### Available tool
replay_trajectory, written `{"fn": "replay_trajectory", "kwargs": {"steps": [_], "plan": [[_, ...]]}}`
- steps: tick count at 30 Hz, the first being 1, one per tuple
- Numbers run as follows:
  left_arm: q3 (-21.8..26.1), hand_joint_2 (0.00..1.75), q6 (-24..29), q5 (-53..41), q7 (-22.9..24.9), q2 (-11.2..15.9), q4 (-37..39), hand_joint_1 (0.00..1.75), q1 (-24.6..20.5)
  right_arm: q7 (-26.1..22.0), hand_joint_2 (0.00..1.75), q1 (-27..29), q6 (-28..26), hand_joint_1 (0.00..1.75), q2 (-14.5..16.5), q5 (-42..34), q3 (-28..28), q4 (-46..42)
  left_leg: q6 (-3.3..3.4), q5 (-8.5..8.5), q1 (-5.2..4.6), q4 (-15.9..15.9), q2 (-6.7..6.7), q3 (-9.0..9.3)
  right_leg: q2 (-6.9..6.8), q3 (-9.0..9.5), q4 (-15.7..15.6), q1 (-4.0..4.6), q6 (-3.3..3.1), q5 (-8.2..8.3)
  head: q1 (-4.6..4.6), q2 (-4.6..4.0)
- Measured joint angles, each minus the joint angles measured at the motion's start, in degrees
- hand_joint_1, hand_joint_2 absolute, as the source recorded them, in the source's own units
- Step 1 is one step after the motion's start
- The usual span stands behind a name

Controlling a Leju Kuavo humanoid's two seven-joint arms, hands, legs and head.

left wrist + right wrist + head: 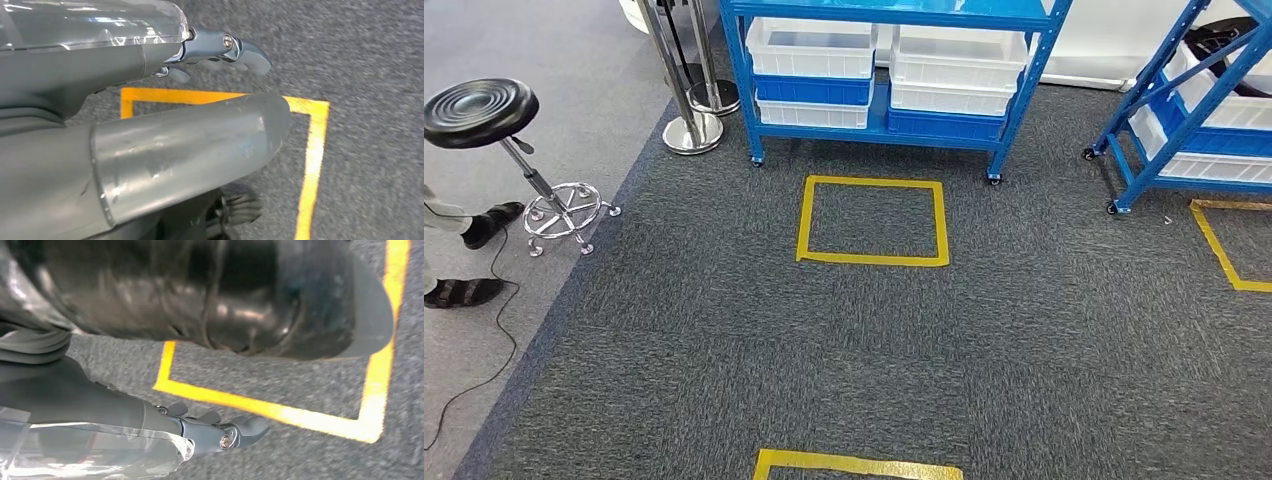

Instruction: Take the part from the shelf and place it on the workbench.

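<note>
A blue shelf (742,80) on castors stands ahead at the far side of the carpet, holding white bins (812,48) and blue bins (944,122). I cannot make out any part inside them from here. A second blue shelf (1159,150) with more bins stands at the right. My left hand (200,135) hangs over the carpet with its fingers (242,50) stretched out and nothing in it. My right hand (215,432) also hangs low over the carpet, its fingers apart and holding nothing.
A yellow tape square (873,258) marks the carpet in front of the shelf, and another (854,465) lies at my feet. A black stool (479,110) and chrome posts (692,130) stand at the left. A person's feet (469,290) and a cable (484,370) are nearby.
</note>
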Motion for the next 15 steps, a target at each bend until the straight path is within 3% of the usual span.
{"fn": "replay_trajectory", "kwargs": {"steps": [2,4,5,6,7,8,10,12,13,14,15], "plan": [[0.0,0.00,0.0,-0.1,0.0,0.0,0.0,0.00,-0.1,0.5,0.87,0.1,0.4,0.00,0.0,0.0,-0.4,0.1,-0.83,-1.33,0.00,-0.6,0.01,1.35,0.04,0.42,-2.2,0.33,-0.84,2.56,0.00,0.00],[0.1,0.00,0.0,-0.2,0.0,0.0,0.0,0.00,-0.6,1.0,1.75,0.0,0.3,0.00,0.1,0.1,-0.6,0.1,-1.66,-0.47,-0.04,-0.1,0.12,1.69,0.13,1.56,-2.6,0.43,-1.87,0.83,0.00,0.00],[0.1,0.00,0.0,-0.3,0.1,0.0,0.0,0.00,-0.7,1.3,1.75,0.0,0.1,0.00,0.2,0.2,-0.6,0.1,-1.99,0.91,-0.04,2.0,0.20,1.06,0.15,2.62,-3.2,0.36,-2.28,0.18,-0.01,0.00],[0.1,0.00,0.0,-0.4,0.1,0.0,0.0,0.00,-0.9,1.6,1.75,0.1,-0.1,0.00,0.2,0.2,-0.7,0.1,-2.22,2.49,-0.02,5.5,0.23,-0.69,0.12,4.00,-3.9,0.26,-2.62,-0.52,-0.04,0.00],[0.1,0.00,0.0,-0.5,0.1,0.0,0.0,0.00,-1.0,1.9,1.75,0.2,-0.3,0.00,0.3,0.3,-0.8,0.1,-2.35,3.49,0.00,9.6,0.27,-3.13,0.09,5.54,-4.7,0.14,-2.88,-1.18,-0.05,0.00],[0.1,0.00,0.0,-0.7,0.1,0.0,0.0,0.00,-1.0,2.3,1.75,0.2,-0.2,0.00,0.4,0.3,-0.9,0.1,-2.41,3.29,0.04,13.4,0.31,-5.82,0.10,7.11,-5.5,0.13,-3.02,-1.92,-0.08,0.00],[0.1,0.00,0.0,-0.9,0.3,0.0,0.0,0.00,-0.7,2.9,1.75,0.2,0.0,0.00,0.6,0.2,-1.1,0.1,-2.49,-1.20,0.07,17.3,0.32,-10.93,0.31,10.55,-6.8,0.11,-3.14,-3.59,-0.07,0.00],[0.1,0.00,0.0,-1.0,0.4,0.0,0.0,0.00,-0.4,3.4,1.75,0.2,0.2,0.00,0.8,0.2,-1.3,0.1,-2.54,-6.09,0.06,16.2,0.32,-14.53,0.59,14.26,-7.8,0.12,-3.08,-5.59,-0.07,0.00],[0.1,0.00,0.0,-1.1,0.4,0.0,0.0,0.00,-0.2,3.6,1.75,0.3,0.3,0.00,0.9,0.2,-1.4,0.1,-2.41,-6.10,0.03,14.3,0.32,-15.76,0.66,16.06,-8.2,0.15,-2.99,-6.67,-0.07,0.00],[0.1,0.00,0.0,-1.1,0.4,0.0,0.0,0.00,-0.1,3.7,1.75,0.3,0.3,0.00,1.0,0.2,-1.5,0.1,-2.10,-3.27,-0.04,11.6,0.34,-16.80,0.64,17.69,-8.5,0.19,-2.90,-7.79,-0.07,0.00],[0.1,0.00,0.0,-1.1,0.4,0.0,0.0,0.00,0.2,3.8,1.75,0.4,0.3,0.00,1.2,0.2,-1.6,0.2,-1.67,2.30,-0.23,8.6,0.37,-17.77,0.61,19.14,-8.6,0.26,-2.77,-8.90,-0.04,0.00]]}}
